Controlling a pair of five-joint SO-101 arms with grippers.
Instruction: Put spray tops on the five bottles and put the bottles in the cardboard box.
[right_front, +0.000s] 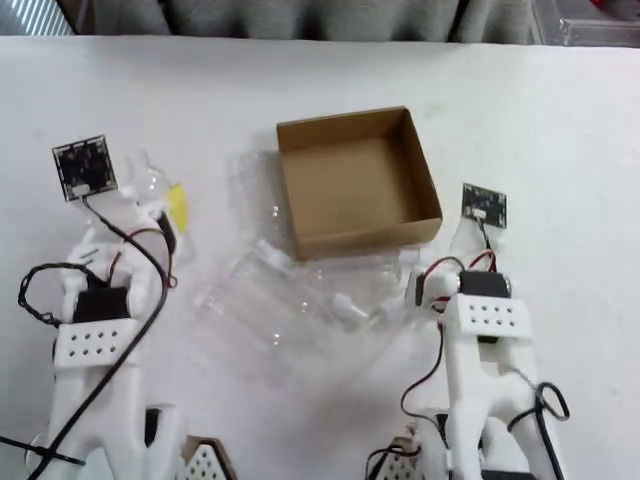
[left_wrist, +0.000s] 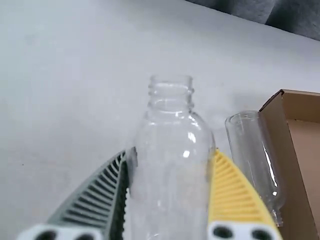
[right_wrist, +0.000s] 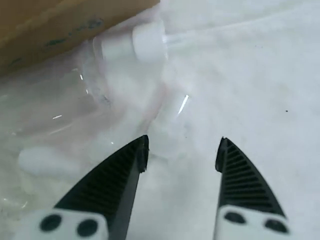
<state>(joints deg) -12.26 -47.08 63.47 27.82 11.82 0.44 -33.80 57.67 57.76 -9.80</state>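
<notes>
A dark smear of print on the outer wall of the cardboard box (right_wrist: 55, 27) is too blurred to read. The box stands open-topped in the middle of the white tabletop (right_front: 520, 110), its floor bare. To the left of the box in the high view, the left tool (left_wrist: 171, 156) is closed around the body of a clear bottle (left_wrist: 170, 115). A grey finger is on one side and a yellow one on the other, both pressed to the plastic. The bottle's threaded neck stands bare, and its lower part is cut off by the frame edge. A second bottle (left_wrist: 252, 155) lies on its side between the held one and the box, just beside the box's wall. On the near side of the box, a cluster of clear bottles (right_front: 260, 285) lies on the tabletop. They are so transparent that their outlines run together, and I cannot tell how many there are. A white spray top (right_wrist: 145, 42) lies among them close to the box's front wall; whether it sits on a bottle or lies loose is hard to make out. The right tool (right_wrist: 183, 142), by the box's near right corner, hangs low over the edge of this cluster with its two black fingers spread wide and nothing between them. The spray top lies beyond the fingertips — near them, not touching.
</notes>
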